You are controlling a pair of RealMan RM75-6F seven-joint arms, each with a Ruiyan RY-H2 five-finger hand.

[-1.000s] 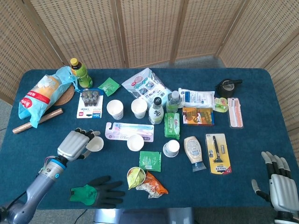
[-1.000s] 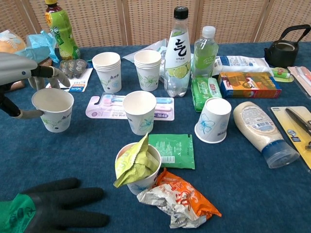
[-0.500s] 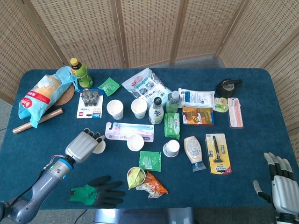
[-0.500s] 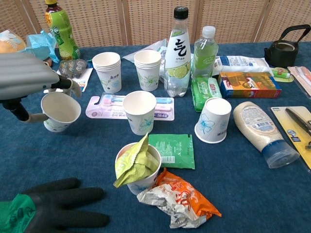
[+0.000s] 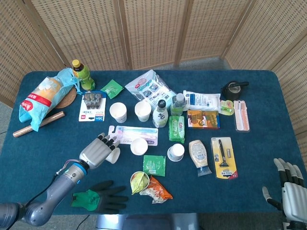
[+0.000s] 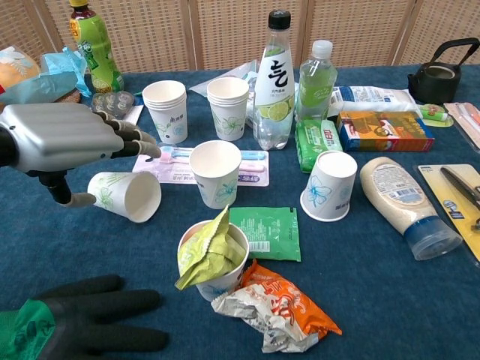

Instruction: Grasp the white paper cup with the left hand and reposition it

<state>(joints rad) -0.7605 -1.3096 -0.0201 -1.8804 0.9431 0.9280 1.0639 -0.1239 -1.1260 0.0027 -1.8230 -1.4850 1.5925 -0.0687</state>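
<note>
Near the left front of the table, the white paper cup (image 6: 124, 196) is now tipped on its side, mouth rightward, carried right since a second ago, just released by the left hand (image 6: 64, 139); repositioning is judged underway.

Screened corner, blue bench
Woven cane screens (image 5: 148, 28) back the blue-clothed bench (image 5: 268, 86); grey floor (image 5: 7, 115), seemingly, shows beside it.

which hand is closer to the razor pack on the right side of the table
Right. The right hand hovers off the table's front right corner, just front-right of the razor pack. The left hand is far across the table, over the tipped white paper cup.
</note>
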